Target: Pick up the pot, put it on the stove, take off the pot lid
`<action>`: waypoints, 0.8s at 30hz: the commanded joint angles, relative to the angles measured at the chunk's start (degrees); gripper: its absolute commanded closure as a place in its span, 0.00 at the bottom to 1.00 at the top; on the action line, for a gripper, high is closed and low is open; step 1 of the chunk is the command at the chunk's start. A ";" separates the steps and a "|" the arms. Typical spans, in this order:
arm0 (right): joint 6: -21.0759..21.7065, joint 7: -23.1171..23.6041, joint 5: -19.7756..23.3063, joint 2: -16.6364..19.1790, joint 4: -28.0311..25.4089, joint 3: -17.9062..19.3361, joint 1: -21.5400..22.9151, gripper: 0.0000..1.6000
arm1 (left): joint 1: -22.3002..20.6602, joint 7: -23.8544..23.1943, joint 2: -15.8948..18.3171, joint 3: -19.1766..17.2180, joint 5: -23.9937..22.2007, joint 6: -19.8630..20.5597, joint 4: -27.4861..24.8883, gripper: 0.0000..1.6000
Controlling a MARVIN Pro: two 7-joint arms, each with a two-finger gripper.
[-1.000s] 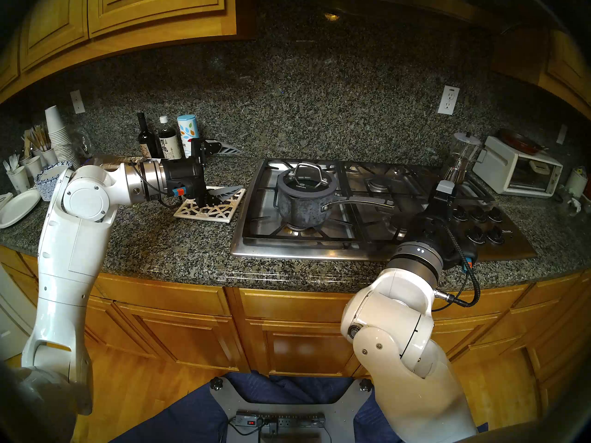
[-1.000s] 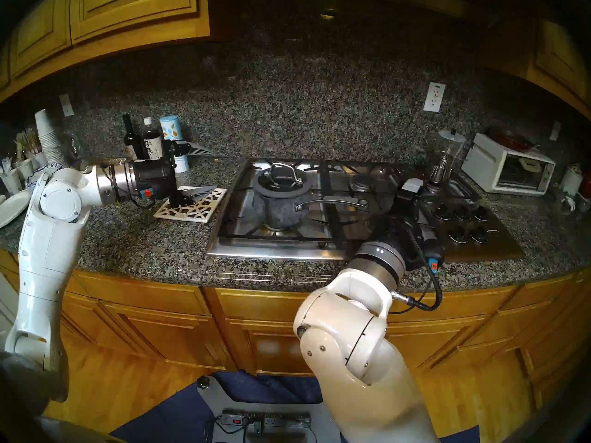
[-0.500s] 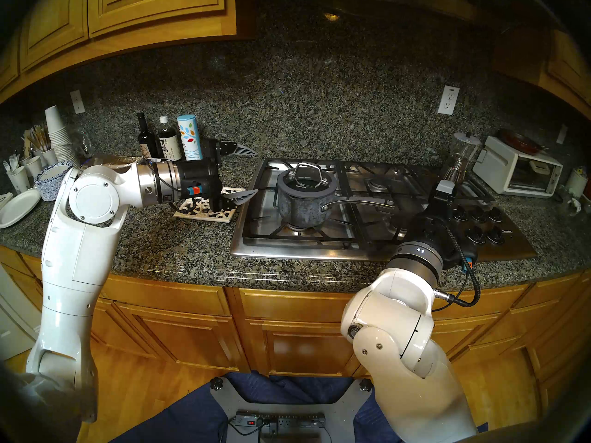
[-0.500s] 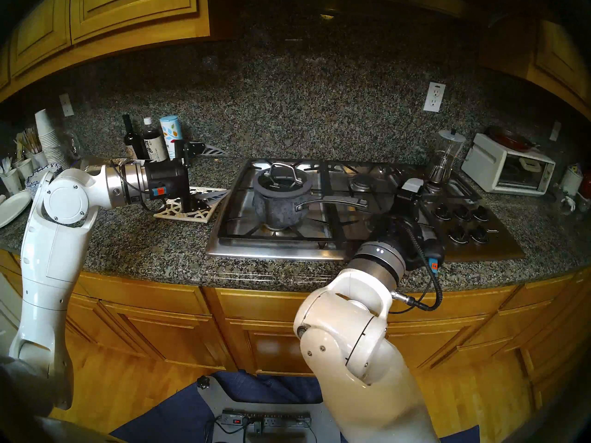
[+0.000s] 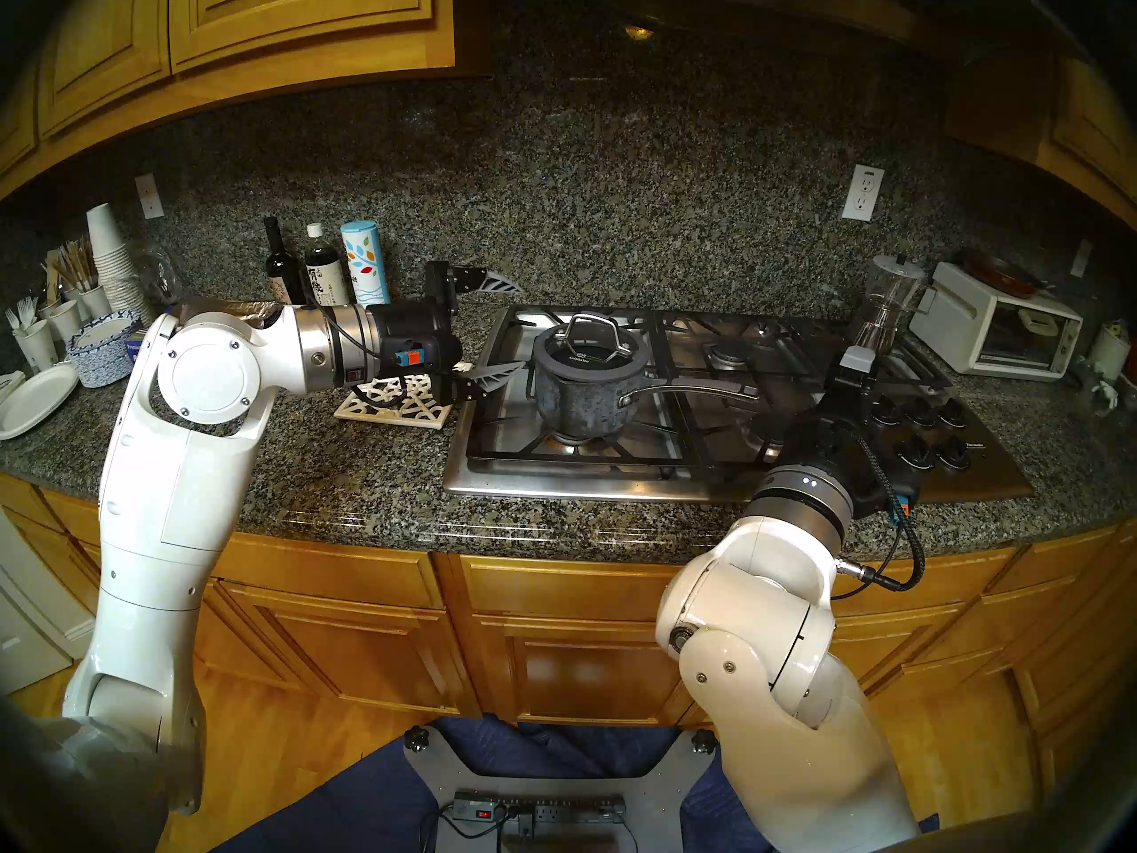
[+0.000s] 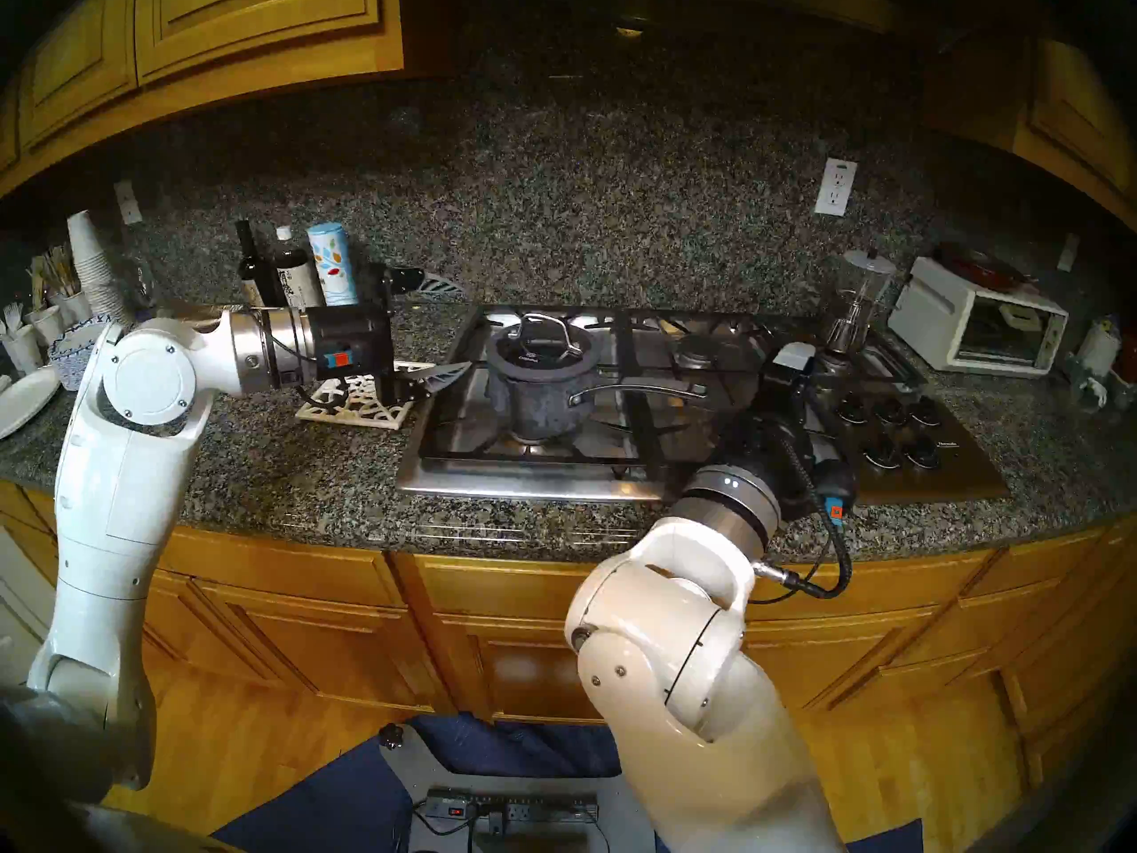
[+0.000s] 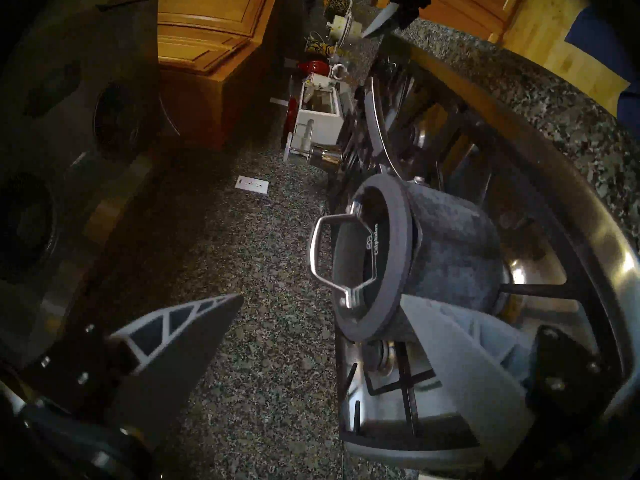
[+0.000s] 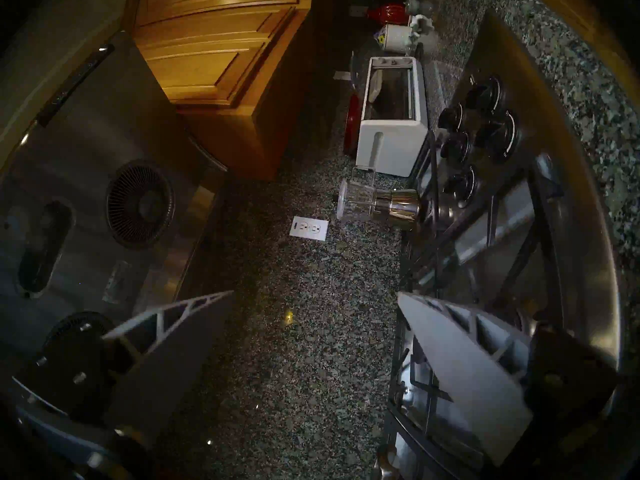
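The left gripper point(image 5: 514, 330), jaws spread and empty, has been carried right from over the trivet point(image 5: 400, 405) to just left of the pot. The pot point(image 5: 578, 399) sits on the stove point(image 5: 554, 482)'s near-left burner, so lid removal seems next; the right gripper point(image 8: 315, 299) is open, probably idle.

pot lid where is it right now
In the head view the pot lid sits closed on the pot, on the stove's front-left burner. The open left gripper is just to its left, not touching it.
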 commanded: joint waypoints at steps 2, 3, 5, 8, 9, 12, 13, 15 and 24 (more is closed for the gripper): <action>0.10 -5.31 -1.53 0.11 -1.46 -0.17 0.92 0.00 | -3.17 1.45 -1.78 1.23 2.03 0.63 -0.36 0.00; 0.10 -5.29 -1.48 0.18 -1.45 -0.15 0.95 0.00 | -3.53 1.52 -1.99 1.54 2.39 0.72 -0.09 0.00; 0.10 -5.12 -1.44 0.08 -1.43 -0.13 0.89 0.00 | -4.32 1.69 -2.44 2.16 3.09 0.89 0.54 0.00; 0.10 -4.98 -1.33 0.13 -1.41 -0.10 0.90 0.00 | -5.22 1.99 -3.03 2.92 3.98 1.10 1.21 0.00; 0.10 -4.94 -1.32 0.12 -1.41 -0.10 0.89 0.00 | -5.49 2.09 -3.22 3.17 4.29 1.14 1.41 0.00; 0.10 -4.85 -1.22 0.19 -1.40 -0.07 0.91 0.00 | -6.34 2.30 -3.75 3.86 5.00 1.27 2.01 0.00; 0.10 -4.74 -1.23 0.06 -1.39 -0.07 0.84 0.00 | -6.68 2.35 -3.94 4.14 5.23 1.30 2.26 0.00; 0.10 -4.73 -1.19 0.12 -1.39 -0.06 0.86 0.00 | -7.19 2.48 -4.25 4.57 5.70 1.36 2.71 0.00; 0.10 -4.82 -1.23 0.13 -1.40 -0.07 0.88 0.00 | -8.71 2.69 -5.19 5.75 7.17 1.27 4.34 0.00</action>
